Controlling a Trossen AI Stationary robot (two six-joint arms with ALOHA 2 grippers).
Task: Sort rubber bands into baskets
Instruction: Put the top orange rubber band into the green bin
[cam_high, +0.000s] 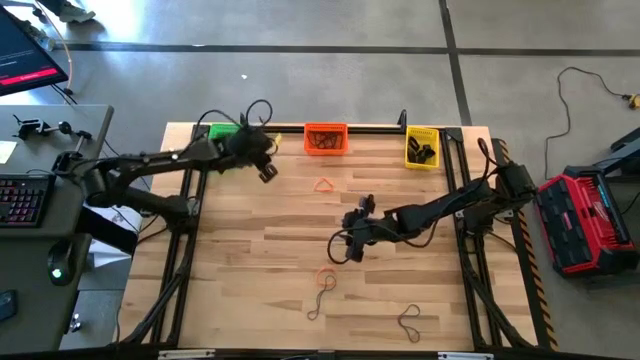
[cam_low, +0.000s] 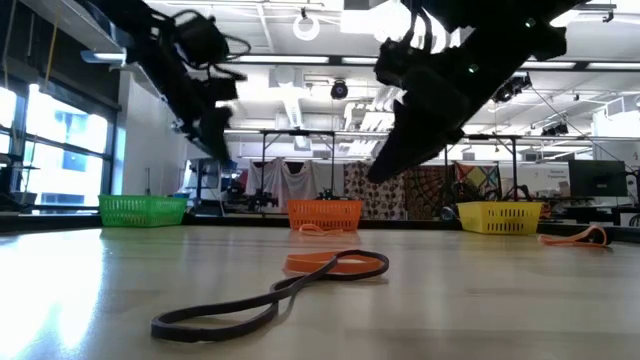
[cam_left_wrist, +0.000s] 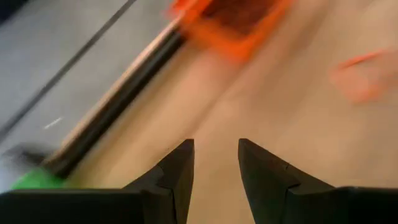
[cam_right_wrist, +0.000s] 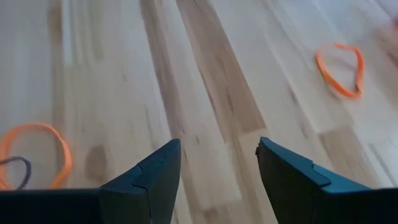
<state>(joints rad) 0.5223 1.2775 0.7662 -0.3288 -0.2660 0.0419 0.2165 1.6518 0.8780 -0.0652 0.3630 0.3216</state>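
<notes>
left claw (cam_high: 267, 170) hangs above the far part of the surface (cam_high: 250, 270), just beside the green basket (cam_high: 222, 133) and left of the orange basket (cam_high: 325, 138). its fingers stand apart with nothing between them; the left wrist view shows only bare wood in the gap. judgement: this arm is between carries, empty and free to go for another band.

right claw (cam_high: 352, 238) sits over mid-surface, fingers spread wide, nothing held. its wrist view looks down on plain boards with an orange band (cam_right_wrist: 340, 70) off to one side and another orange loop (cam_right_wrist: 34, 152) at the other edge, a dark band just touching that one. judgement: the step in hand is a reach for the next loose band.

loose bands left on the surface: one orange band (cam_high: 323, 184) lying between the orange basket and the right claw; an orange band (cam_high: 326, 274) toward the near edge with a dark band (cam_high: 320, 298) running from it; another dark band (cam_high: 409, 319) near the front edge, well apart from both claws. yellow basket (cam_high: 421, 148) at the far right holds some dark pieces; the orange basket holds a tangle of bands; what the green one holds cannot be told.

next move calls for: dropping low over a flat, floppy loop and pinching its thin edge; the overlapping orange and dark pair needs picking one at a time.

in the way: little. the arms' own cables trail near the far rail, and the two arms are near enough to mid-surface to mind each other.
</notes>
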